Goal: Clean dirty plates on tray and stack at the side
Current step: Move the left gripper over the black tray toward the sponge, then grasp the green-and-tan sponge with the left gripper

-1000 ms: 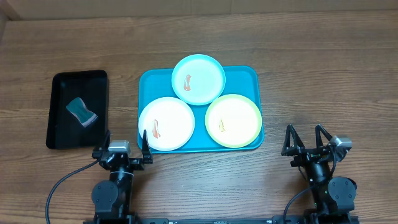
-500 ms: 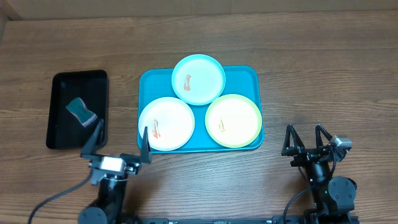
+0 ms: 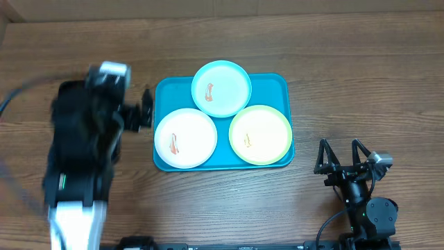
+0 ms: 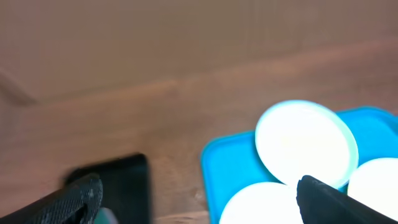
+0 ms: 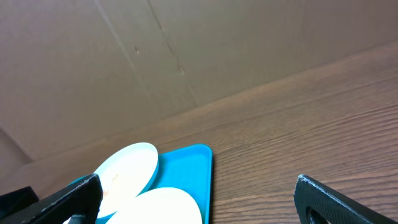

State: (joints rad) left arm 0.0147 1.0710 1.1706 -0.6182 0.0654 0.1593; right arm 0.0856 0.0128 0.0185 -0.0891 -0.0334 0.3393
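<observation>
Just beside the spread left claw (image 3: pixel 143 110), the tray (image 3: pixel 281 87) of plates (image 3: pixel 185 137)

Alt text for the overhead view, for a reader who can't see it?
A turquoise tray on a wooden table holds three smeared plates: light blue at the back, white front left, yellow-green front right. The blurred left arm covers a black tray, the left hand open beside the turquoise tray; the right hand sits open, near right.
</observation>
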